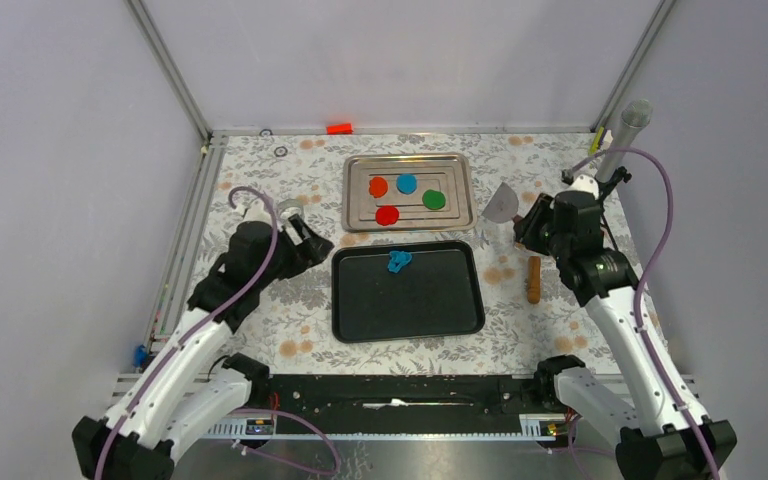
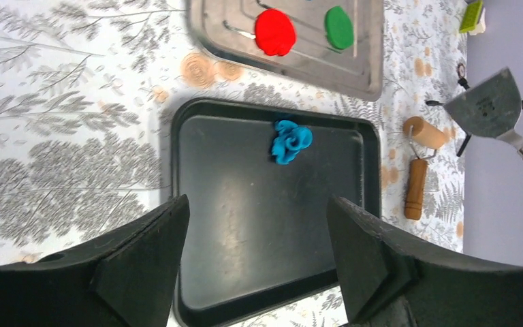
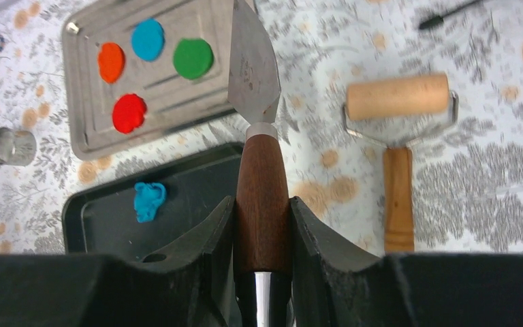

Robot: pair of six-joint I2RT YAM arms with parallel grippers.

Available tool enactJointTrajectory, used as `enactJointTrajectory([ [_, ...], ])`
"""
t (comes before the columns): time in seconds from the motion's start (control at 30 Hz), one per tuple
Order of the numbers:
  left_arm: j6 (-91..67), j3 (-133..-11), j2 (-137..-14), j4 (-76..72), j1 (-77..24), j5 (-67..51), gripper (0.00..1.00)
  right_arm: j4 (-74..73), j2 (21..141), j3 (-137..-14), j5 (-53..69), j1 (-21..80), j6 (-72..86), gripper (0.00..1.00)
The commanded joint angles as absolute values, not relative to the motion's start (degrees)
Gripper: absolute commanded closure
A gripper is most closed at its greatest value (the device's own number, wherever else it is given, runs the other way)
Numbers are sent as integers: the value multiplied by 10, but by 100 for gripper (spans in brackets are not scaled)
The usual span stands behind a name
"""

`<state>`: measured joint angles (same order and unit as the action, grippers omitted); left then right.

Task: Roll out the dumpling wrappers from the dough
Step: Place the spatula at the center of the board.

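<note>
A ragged blue dough scrap lies near the far edge of the black tray; it also shows in the left wrist view and the right wrist view. Several dumpling wrappers lie on the steel tray: orange, blue, green, red. My left gripper is open and empty, left of the black tray. My right gripper is shut on the wooden handle of a metal scraper, its blade lifted beside the steel tray.
A wooden rolling pin lies on the patterned cloth right of the black tray, also in the right wrist view. A round metal cutter ring sits left of the steel tray. A grey tube stands at the back right.
</note>
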<state>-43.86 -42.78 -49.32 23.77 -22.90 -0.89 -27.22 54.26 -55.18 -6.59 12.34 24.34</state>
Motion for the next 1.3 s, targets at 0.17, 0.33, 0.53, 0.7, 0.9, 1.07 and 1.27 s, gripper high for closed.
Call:
enactJointTrajectory([
  [0.17,-432,-392,-399,331,-225,52,22,-294,471,-451,-69,96,350,100],
  [0.33,-444,-375,-380,367,-225,47,23,-281,460,-404,-59,63,372,100],
  [0.53,-446,-365,-349,382,-225,44,23,-264,442,-361,-4,4,417,100],
  [0.7,-438,-377,-348,398,-225,58,22,-234,453,-334,29,-20,477,100],
  [0.9,-438,-377,-351,397,-225,57,22,-208,446,-277,41,-24,587,100],
  [1.07,-434,-390,-350,388,-225,60,22,-129,449,-212,98,-24,653,100],
  [1.27,-432,-391,-362,381,-225,56,22,-107,458,-221,90,-24,667,100],
])
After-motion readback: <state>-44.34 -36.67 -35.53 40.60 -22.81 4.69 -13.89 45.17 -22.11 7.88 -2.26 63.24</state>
